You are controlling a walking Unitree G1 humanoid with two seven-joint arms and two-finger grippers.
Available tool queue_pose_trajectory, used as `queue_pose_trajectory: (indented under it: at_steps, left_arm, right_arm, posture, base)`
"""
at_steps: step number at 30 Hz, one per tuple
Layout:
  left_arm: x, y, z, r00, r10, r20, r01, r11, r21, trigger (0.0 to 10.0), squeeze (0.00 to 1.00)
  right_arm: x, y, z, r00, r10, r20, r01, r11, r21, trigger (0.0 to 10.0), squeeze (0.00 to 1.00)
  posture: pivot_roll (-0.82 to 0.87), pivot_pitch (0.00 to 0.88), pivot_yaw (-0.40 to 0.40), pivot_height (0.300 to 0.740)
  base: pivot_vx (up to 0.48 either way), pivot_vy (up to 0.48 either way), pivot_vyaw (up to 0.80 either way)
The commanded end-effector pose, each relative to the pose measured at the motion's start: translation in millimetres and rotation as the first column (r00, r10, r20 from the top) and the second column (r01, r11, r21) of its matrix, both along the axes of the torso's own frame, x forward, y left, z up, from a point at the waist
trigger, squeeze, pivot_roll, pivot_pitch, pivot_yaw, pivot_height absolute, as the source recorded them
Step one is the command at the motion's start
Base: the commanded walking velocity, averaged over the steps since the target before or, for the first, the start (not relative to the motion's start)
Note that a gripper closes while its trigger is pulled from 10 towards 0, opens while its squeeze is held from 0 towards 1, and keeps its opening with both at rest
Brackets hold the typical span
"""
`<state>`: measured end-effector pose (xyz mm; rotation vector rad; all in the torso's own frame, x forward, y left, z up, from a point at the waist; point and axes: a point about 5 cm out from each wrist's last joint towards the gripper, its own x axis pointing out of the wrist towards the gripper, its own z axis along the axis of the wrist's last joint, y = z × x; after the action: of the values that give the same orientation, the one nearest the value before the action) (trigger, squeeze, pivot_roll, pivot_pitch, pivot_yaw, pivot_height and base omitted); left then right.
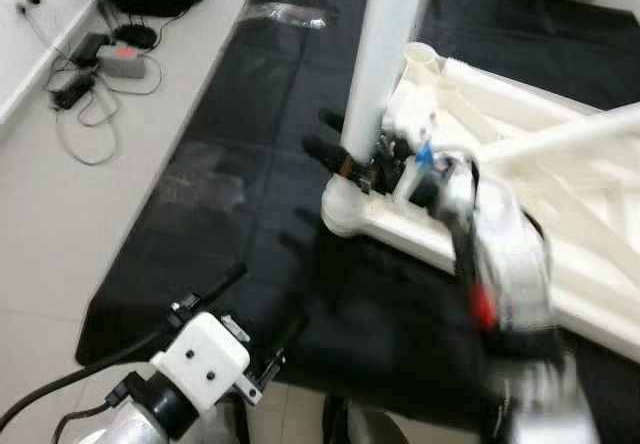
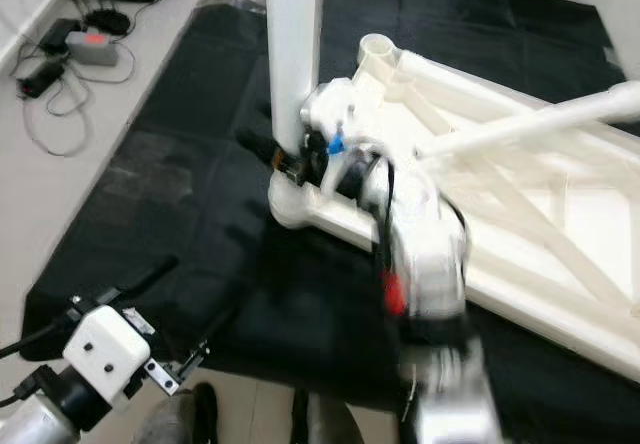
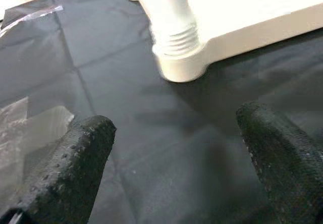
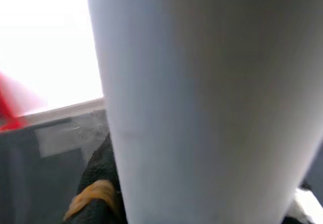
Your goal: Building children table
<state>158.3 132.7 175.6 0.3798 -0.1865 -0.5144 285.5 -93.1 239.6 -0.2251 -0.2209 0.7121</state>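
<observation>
holding leg (image 1: 385, 54) upright in corner socket (image 1: 345, 209) of upturned tabletop (image 1: 560, 214) | your right gripper (image 1: 345, 149) clamps it to screw in | left gripper (image 3: 171, 153) wide open, empty, near socket

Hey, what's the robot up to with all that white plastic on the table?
It is putting a children's table together. The white tabletop frame lies upside down on a black sheet on a table. The right gripper is closed around a white table leg, which stands upright in the frame's corner socket, its thread showing just above the socket. The left gripper hovers open over the sheet close by, holding nothing. Another leg lies across the frame to the right.
</observation>
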Motion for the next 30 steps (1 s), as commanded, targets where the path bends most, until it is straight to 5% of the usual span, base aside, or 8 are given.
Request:
queue_pose_trajectory:
  at_steps: [1, 14, 30]
  left_arm:
    - [2.8, -2.1, -4, 1.000, -0.013, 0.003, 0.013, 1.000, 0.003, 10.0, 0.00]
    - [23.6, 7.9, -17, 0.998, 0.051, -0.036, -0.051, 0.999, 0.006, 10.0, 0.00]
    - [34.6, 11.3, -30, 0.998, 0.053, -0.038, -0.052, 0.998, 0.037, 10.0, 0.00]
  right_arm:
    - [-0.5, -8.6, -55, 0.939, -0.147, -0.310, 0.126, 0.988, -0.087, 10.0, 0.00]
    - [14.9, -1.9, -47, 0.908, -0.271, -0.321, 0.290, 0.957, 0.014, 10.0, 0.00]
    - [11.3, -6.9, -46, 0.877, -0.321, -0.357, 0.392, 0.908, 0.148, 10.0, 0.00]
  posture:
    - [-0.01, 0.267, -0.081, 0.740]
    - [0.03, 0.176, -0.088, 0.740]
    - [0.03, 0.136, -0.051, 0.740]
  base:
    - [0.000, 0.000, 0.00]
    - [0.000, 0.000, 0.00]
    - [0.000, 0.000, 0.00]
